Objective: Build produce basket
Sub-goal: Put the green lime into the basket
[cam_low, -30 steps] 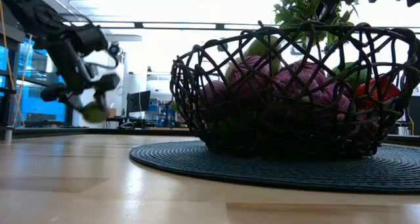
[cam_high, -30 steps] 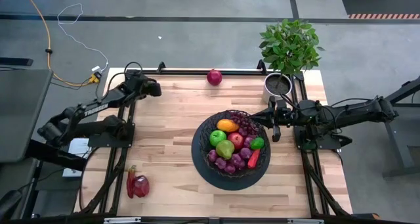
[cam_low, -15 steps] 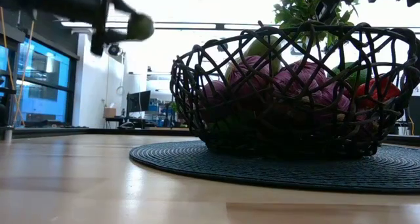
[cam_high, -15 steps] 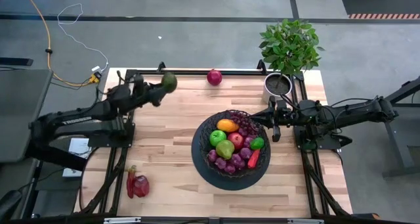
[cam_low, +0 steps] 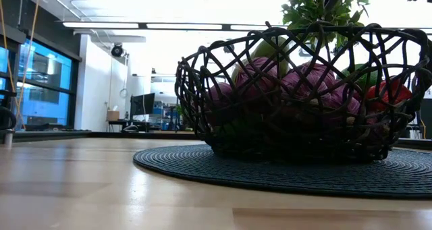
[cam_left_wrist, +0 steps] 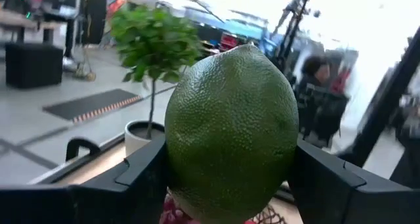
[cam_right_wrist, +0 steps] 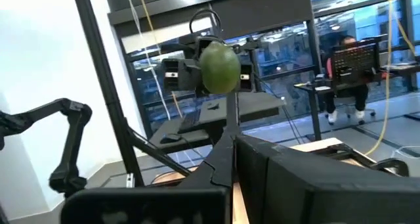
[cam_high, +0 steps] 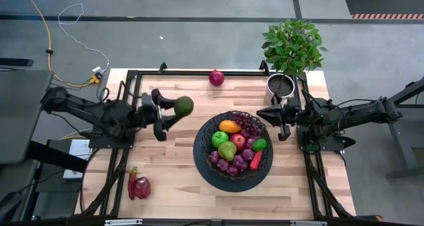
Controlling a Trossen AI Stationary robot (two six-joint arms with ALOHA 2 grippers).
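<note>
Left gripper [cam_high: 173, 113] clamped on a dark green, pebbled, egg-shaped fruit [cam_high: 183, 106], probably an avocado, though a lime cannot be ruled out; fingers [cam_left_wrist: 141, 178] pressed against both sides of it. Held in the air above the light wooden worktop [cam_high: 172, 166], left of the large round black woven wire basket [cam_high: 202, 134] and apart from its rim. Inside the basket: orange-yellow fruit [cam_high: 229, 126], green apple [cam_high: 219, 139], red apple [cam_high: 238, 142], green pear [cam_high: 227, 150], purple grapes [cam_high: 233, 165], small red pepper [cam_high: 256, 160]. Basket seated on a dark round woven mat [cam_high: 233, 181] right of the worktop's centre. Red onion [cam_high: 216, 77] at the far edge; dark red fruit [cam_high: 142, 187] near the front left corner. Right gripper [cam_high: 262, 114] closed and empty, poised just beside the basket's right rim, near the grey pot [cam_high: 279, 87] with its leafy green plant [cam_high: 292, 46] at the far right corner.
</note>
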